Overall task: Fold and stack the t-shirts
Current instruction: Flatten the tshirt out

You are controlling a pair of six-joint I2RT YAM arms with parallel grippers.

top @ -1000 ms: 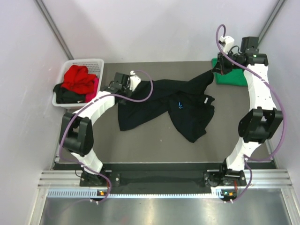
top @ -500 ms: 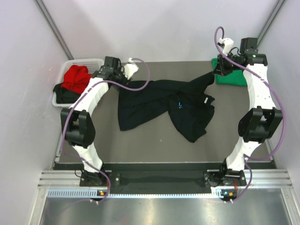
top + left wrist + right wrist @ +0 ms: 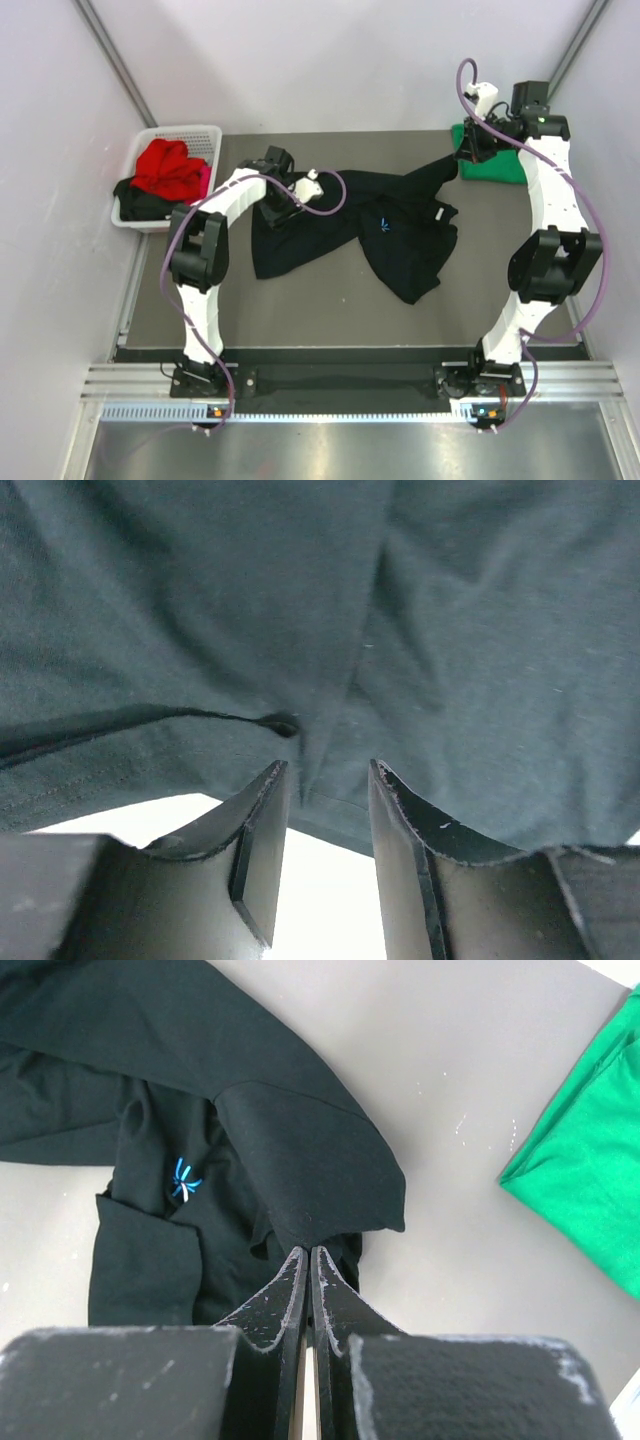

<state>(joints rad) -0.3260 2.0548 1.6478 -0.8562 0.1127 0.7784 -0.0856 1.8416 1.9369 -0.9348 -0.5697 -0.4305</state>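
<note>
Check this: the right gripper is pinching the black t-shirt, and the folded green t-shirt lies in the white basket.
One thing is wrong. The green t-shirt lies on the table at its far right corner, not in the white basket, as the top view shows. The right gripper does pinch the black t-shirt.

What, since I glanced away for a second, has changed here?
The left gripper swung out toward the basket, then came back right and nearer onto the black shirt, where it stands open. The right gripper stayed shut on that shirt's far corner; the black shirt, green shirt and basket kept their places.
</note>
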